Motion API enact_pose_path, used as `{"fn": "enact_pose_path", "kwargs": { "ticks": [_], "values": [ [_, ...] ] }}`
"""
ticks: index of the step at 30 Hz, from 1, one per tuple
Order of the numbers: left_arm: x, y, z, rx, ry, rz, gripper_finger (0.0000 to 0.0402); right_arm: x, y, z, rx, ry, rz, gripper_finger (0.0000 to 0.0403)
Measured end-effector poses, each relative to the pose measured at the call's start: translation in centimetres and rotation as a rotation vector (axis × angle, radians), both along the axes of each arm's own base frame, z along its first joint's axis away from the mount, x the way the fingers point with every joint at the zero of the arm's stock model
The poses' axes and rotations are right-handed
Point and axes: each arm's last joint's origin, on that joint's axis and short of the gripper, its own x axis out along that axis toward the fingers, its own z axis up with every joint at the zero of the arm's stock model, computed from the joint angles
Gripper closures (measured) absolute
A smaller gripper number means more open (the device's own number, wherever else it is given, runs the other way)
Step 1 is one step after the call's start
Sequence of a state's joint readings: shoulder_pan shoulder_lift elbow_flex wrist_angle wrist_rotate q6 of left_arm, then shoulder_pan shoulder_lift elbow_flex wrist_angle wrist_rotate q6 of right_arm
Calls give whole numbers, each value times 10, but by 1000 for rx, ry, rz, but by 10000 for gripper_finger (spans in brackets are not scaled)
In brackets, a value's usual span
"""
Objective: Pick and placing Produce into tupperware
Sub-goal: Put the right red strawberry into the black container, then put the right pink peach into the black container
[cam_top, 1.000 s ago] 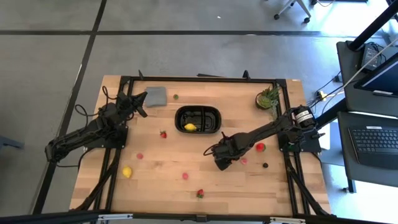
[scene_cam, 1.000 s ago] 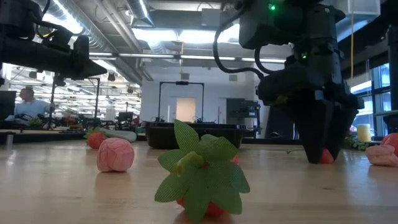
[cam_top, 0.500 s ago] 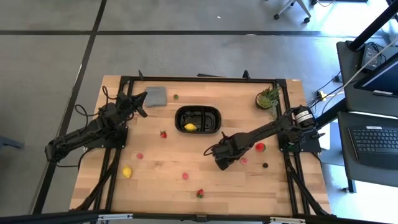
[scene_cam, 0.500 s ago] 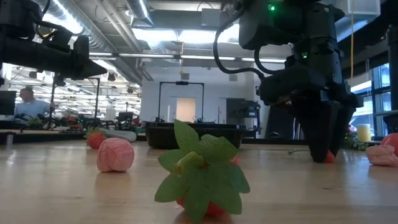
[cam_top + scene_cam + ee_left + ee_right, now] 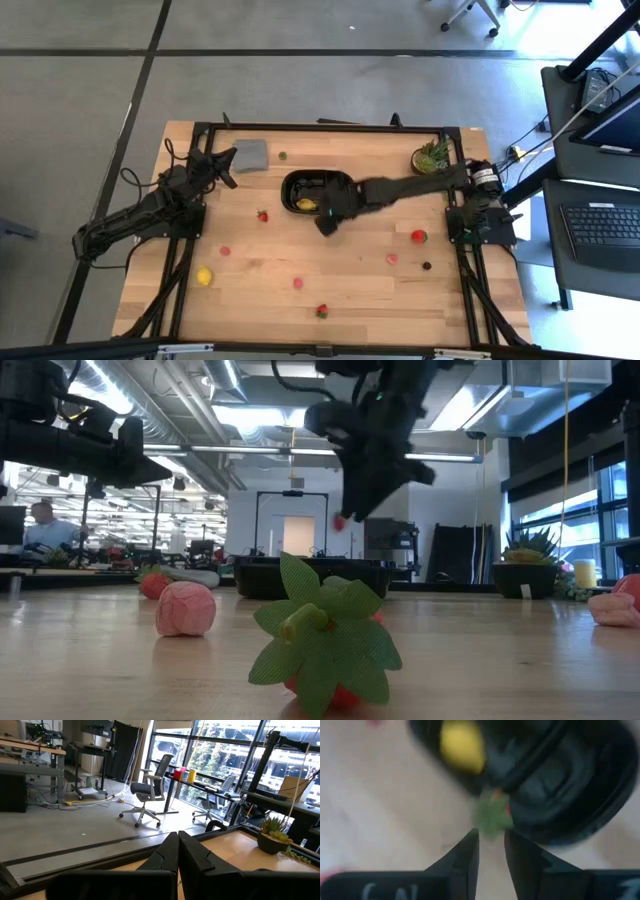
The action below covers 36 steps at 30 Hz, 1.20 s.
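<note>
The tupperware, a black tray [image 5: 335,182], sits at the table's far middle with a yellow lemon [image 5: 306,205] inside. My right gripper [image 5: 325,222] hovers at the tray's near edge, shut on a tiny strawberry [image 5: 492,817] with green leaves. In the low view the strawberry [image 5: 340,520] shows high above the table. My left gripper [image 5: 228,163] rests shut at the far left beside a grey square piece [image 5: 250,154]. More produce lies loose on the wood, among it a strawberry [image 5: 262,215] and a lemon [image 5: 204,276]. My right gripper pinches the small strawberry at its leafy top [image 5: 491,826] between the two fingertips. The fingers slant down from above. The fruit is lifted clear of the table and hangs over the tray's near rim [image 5: 520,837].
Loose pieces lie at the near right: a red one [image 5: 418,237], a pink one [image 5: 392,258], a dark one [image 5: 427,266]. Others lie nearer: pink [image 5: 298,283], strawberry [image 5: 321,311], pink [image 5: 225,251]. A potted plant [image 5: 431,158] stands at the far right.
My right gripper has taken hold of the small strawberry on the table's right half. It then rose and swung toward the far left, up to the tray's near edge, tipping less steeply. The strawberry is lifted clear of the wood.
</note>
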State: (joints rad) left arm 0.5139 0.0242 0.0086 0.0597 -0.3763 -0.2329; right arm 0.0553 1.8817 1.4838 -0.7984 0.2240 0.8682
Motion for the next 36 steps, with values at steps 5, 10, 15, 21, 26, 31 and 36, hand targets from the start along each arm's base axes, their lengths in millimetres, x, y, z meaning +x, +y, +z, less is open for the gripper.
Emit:
{"fn": "enact_pose_path", "kwargs": {
  "ticks": [5, 10, 15, 21, 26, 31, 36],
  "values": [
    [0, 0, 0, 0, 0, 0, 401, 1, -35, -4, -33, -6, -36, 338],
    [0, 0, 0, 0, 0, 0, 401, -6, -51, -22, -29, 13, -73, 381],
    [0, 0, 0, 0, 0, 0, 401, -11, -53, -30, -26, 45, -78, 398],
    [0, 0, 0, 0, 0, 0, 401, -10, -53, -29, -25, 33, -78, 368],
    [0, 0, 0, 0, 0, 0, 401, -10, -53, -29, -26, 33, -77, 350],
    [0, 0, 0, 0, 0, 0, 401, -10, -53, -29, -25, 32, -80, 341],
    [0, 0, 0, 0, 0, 0, 401, -10, -53, -29, -24, 33, -80, 330]
  ]
}}
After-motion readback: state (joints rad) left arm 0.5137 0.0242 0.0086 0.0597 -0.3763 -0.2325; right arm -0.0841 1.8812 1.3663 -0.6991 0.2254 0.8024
